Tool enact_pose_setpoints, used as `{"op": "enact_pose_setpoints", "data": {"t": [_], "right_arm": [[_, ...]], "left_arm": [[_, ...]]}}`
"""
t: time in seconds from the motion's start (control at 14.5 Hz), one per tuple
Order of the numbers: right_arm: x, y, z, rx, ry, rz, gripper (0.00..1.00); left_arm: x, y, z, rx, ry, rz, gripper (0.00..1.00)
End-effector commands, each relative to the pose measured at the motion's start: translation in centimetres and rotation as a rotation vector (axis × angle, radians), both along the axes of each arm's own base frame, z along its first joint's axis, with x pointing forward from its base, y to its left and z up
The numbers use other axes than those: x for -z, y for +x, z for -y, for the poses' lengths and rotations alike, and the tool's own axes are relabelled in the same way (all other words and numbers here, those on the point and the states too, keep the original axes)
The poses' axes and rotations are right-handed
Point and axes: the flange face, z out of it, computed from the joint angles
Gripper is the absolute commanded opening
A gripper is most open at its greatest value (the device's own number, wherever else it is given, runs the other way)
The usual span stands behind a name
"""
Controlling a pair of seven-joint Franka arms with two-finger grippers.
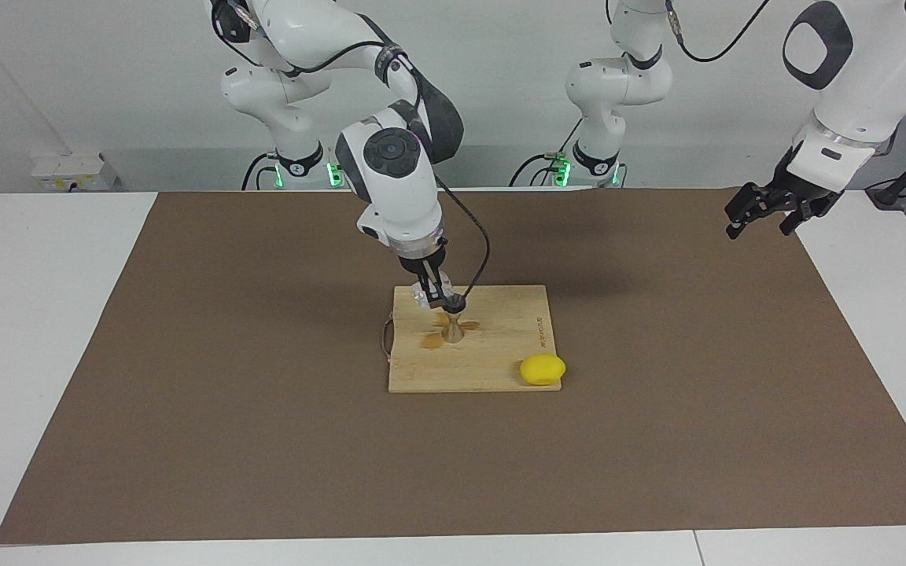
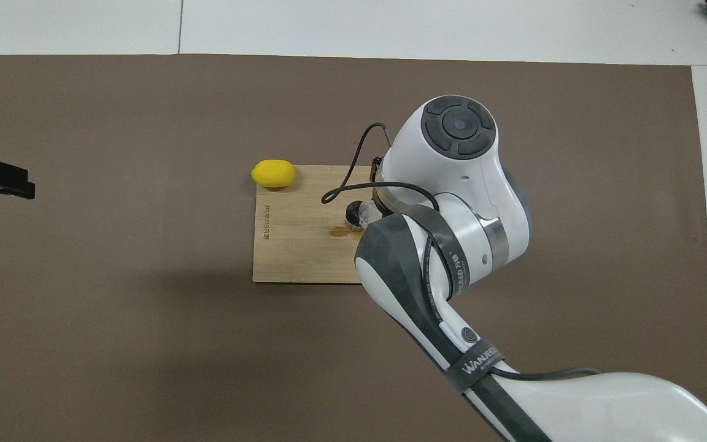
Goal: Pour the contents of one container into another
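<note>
Right end effector [image 1: 434, 292] clamps tilted glass cup [image 1: 426, 292] over jigger [image 1: 452, 324]; only facing view shows left end effector [image 1: 760, 214] fingers apart.

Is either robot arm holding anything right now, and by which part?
The right gripper holds the glass cup by its sides, tipped over the jigger. The left gripper holds nothing.

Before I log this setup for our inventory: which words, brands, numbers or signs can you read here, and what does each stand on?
"WANJEER" on the black strap around the right arm.
Grey lettering along the dark cable sleeve of the same arm: too blurred to read.
Burnt-in mark along one edge of the wooden board, at the end where the lemon lies: too small to read.
Nothing readable on the glass cup or jigger.
</note>
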Motion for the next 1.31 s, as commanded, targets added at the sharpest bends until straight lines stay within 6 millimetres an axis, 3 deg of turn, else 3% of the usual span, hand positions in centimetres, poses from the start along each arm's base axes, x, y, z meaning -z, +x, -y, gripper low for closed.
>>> {"op": "enact_pose_setpoints", "data": {"t": [0.0, 0.55, 1.25], "right_arm": [[-0.3, 0.3, -0.2, 0.013, -0.035, 0.008, 0.0], [-0.3, 0.3, -0.4, 0.015, -0.026, 0.008, 0.0], [-0.9, 1.3, 0.8, 0.082, 0.1, -0.033, 0.0]], "left_arm": [[-0.7, -0.2, -0.2, -0.028, 0.012, 0.008, 1.0], [-0.4, -0.4, -0.1, -0.026, 0.012, 0.002, 1.0], [-0.4, -0.5, -0.1, -0.025, 0.012, 0.004, 1.0]]}}
